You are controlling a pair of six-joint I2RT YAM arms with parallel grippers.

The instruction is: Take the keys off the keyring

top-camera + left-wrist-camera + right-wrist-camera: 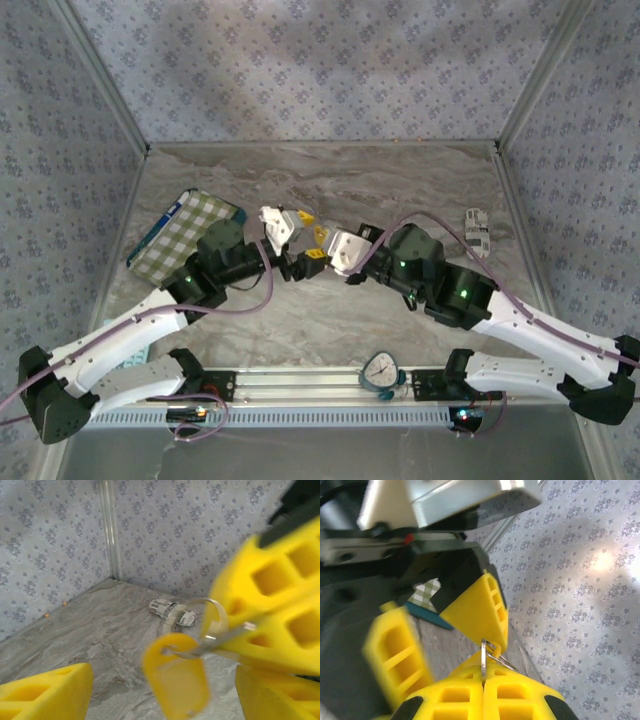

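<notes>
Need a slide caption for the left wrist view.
Right hand pinches the keyring; yellow key tag dangles in front of the open left hand.

Both arms reach forward from their bases and bend inward at the elbows, so the left gripper (300, 238) and the right gripper (326, 243) meet almost tip to tip. The right pincer's pads (520, 700) are pressed flat together, pinching the keyring (492, 649). The left pincer's fingers (479, 611) stand wide apart, one on either side of the space just ahead of the right pincer's tips.
</notes>
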